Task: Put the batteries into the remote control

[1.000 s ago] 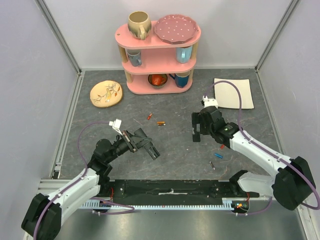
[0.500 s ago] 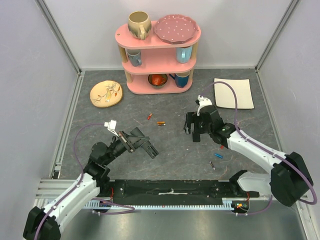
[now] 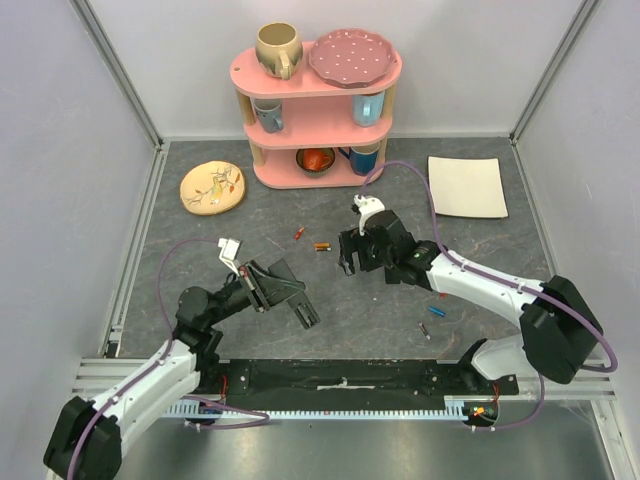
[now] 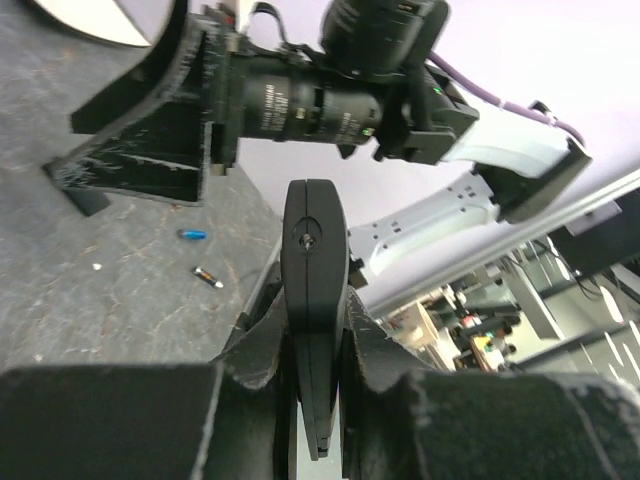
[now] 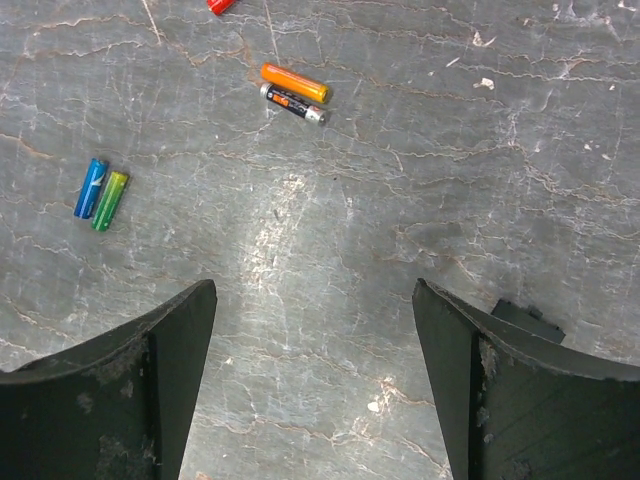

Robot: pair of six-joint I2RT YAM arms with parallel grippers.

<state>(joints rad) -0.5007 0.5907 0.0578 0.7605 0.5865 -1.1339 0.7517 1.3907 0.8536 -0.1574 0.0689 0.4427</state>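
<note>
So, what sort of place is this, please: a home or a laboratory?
Probably a robot test cell in a laboratory, not a home: pale walls on aluminium frame posts enclose the grey stone-patterned table, and the pink three-tier shelf of cups looks like a staged prop.

Dark grey mottled surface (image 3: 250,210). At the back, pink tiered shelf (image 3: 318,178); left of it, floral plate (image 3: 212,187); far right, white sheet (image 3: 466,186). Mid-surface, red battery (image 3: 299,233) near orange battery (image 5: 294,82), black battery (image 5: 292,103) just beside that. Nearer the right, blue battery (image 3: 437,310) and dark battery (image 3: 424,330), apart.
</note>
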